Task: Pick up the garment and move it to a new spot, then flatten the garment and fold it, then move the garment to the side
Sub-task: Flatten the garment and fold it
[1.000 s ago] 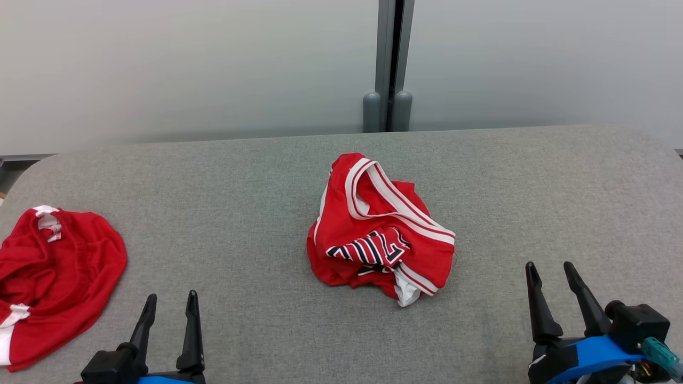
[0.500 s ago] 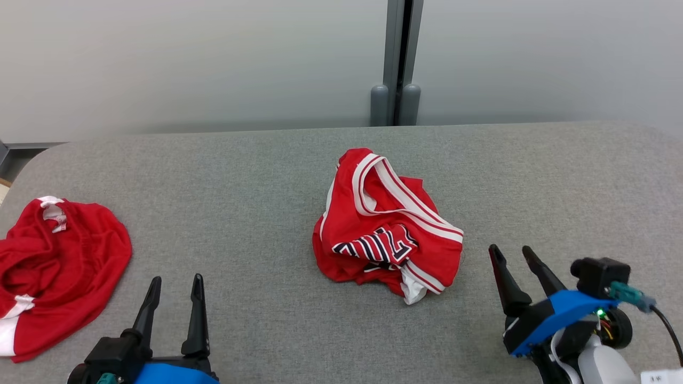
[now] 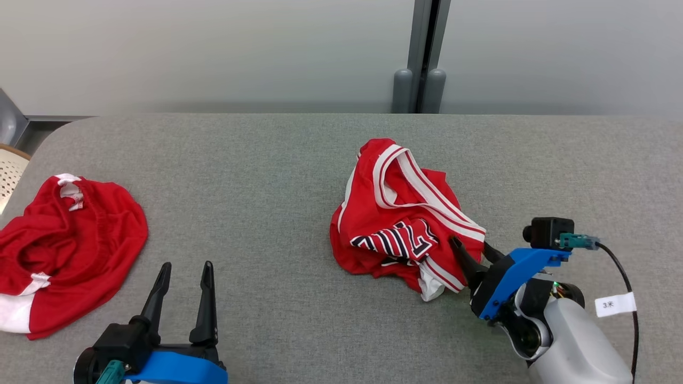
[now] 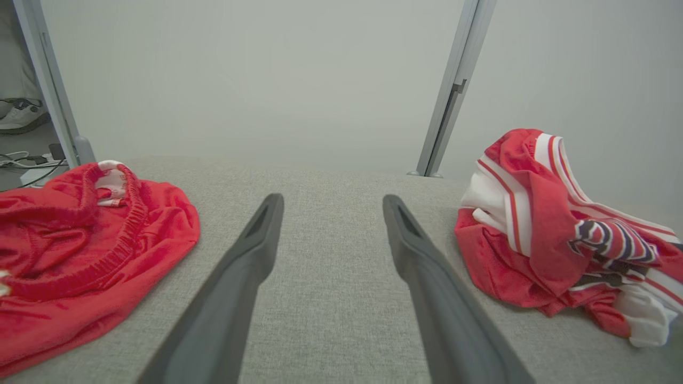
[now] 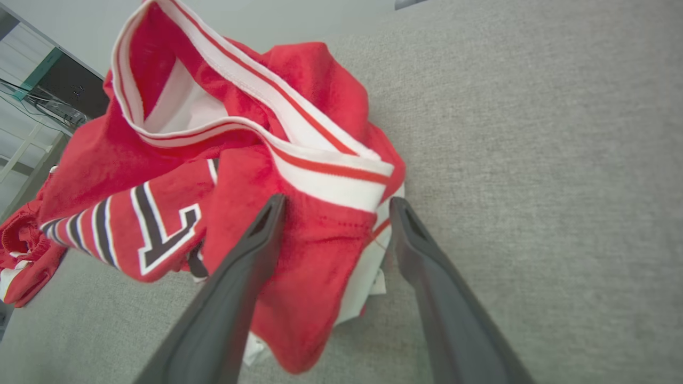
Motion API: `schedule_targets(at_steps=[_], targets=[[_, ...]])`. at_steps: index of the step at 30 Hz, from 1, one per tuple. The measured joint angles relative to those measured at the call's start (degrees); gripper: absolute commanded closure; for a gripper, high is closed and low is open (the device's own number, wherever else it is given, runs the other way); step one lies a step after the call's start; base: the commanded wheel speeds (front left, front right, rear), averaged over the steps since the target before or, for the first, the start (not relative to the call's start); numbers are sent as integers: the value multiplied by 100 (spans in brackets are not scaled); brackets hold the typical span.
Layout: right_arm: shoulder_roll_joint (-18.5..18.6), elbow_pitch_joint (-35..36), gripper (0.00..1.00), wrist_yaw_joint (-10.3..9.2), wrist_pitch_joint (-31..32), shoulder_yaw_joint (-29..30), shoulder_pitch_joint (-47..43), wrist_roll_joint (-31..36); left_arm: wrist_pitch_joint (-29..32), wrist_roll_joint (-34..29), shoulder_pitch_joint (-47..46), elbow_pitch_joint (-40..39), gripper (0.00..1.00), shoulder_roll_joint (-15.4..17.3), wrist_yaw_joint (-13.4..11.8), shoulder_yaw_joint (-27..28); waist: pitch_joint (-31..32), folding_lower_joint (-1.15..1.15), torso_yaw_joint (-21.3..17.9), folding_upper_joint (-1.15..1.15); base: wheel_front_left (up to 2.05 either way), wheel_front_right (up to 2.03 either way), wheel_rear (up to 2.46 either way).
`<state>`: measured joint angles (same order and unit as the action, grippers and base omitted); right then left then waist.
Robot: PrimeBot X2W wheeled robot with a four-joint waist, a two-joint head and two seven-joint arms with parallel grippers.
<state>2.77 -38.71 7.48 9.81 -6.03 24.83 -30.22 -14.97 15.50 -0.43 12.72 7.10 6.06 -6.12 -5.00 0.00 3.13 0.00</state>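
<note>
Head view: both claws spread wide, the right one at the crumpled garment's edge.

Nearest the robot, the left gripper (image 3: 187,264) hangs over the grey fabric table (image 3: 256,176), its fingers apart with nothing between them. A second red garment (image 3: 69,250) is heaped at the table's left edge, well apart from the task's thing. The right gripper (image 3: 469,242) has its open fingers astride the near right fold of the garment (image 3: 400,213). Nothing else lies in the way. That garment sits bunched right of the table's centre. It is red, with a white-and-red striped band looping over its top and dark, white-edged lettering on a front fold. Behind the table rises a pale wall (image 3: 213,48) with a grey post (image 3: 424,53).
</note>
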Motion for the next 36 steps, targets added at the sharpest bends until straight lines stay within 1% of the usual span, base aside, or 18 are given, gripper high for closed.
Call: schedule_targets(at_steps=[4, 6, 9, 12, 18, 21, 24, 27, 30, 33, 36], targets=[[0, -280, 0, 0, -259, -431, 270, -110, 0, 18, -2, 4, 0, 24, -1, -1, 6, 0, 52, 0, 0, 0, 0], [0, -353, 100, 0, -310, -627, 330, -171, 8, 21, -2, -2, 0, 31, -3, -10, 31, 0, 68, 0, 0, 0, 0], [-1, -396, 100, 0, -350, -866, 352, -241, 16, 35, -1, -19, 0, 33, -14, -27, 68, 0, 91, 0, 0, 0, 0], [3, -265, 100, -1, -386, -1012, 398, -336, 18, 57, 3, -33, 0, 41, -22, -32, 107, 0, 101, 0, 0, 0, 0], [3, 710, 100, -1, -275, -1483, 625, -946, 16, 75, 21, -123, 0, 87, -71, -21, 167, 0, 113, 0, 0, 0, 0], [2, 1196, 100, -1, -170, -1717, 913, -1233, 16, 87, 21, -187, 0, 101, -87, -12, 146, 0, 114, 0, 0, 0, 0], [1, 1493, 100, -1, -133, -1954, 1333, -1595, 15, 99, 12, -243, 0, 124, -98, -8, 97, 0, 120, 0, 0, 0, 0], [2, 1547, 100, -1, -261, -2228, 1864, -2199, 15, 101, -24, -279, 0, 131, -99, -11, 35, 0, 143, 0, 0, 0, 0], [5, 1462, 100, -1, -569, -2587, 2490, -2920, 15, 100, -88, -304, 0, 136, -99, -25, -33, 0, 185, 0, 0, 0, 0], [2, 1384, 100, -1, -1040, -2999, 3171, -3683, 14, 100, -122, -308, 0, 141, -99, -38, -74, 0, 234, 0, 0, 0, 0], [2, 1404, 100, -1, -1637, -3289, 3753, -4599, 13, 100, -155, -309, 0, 144, -99, -45, -82, 0, 269, 0, 0, 0, 0]])
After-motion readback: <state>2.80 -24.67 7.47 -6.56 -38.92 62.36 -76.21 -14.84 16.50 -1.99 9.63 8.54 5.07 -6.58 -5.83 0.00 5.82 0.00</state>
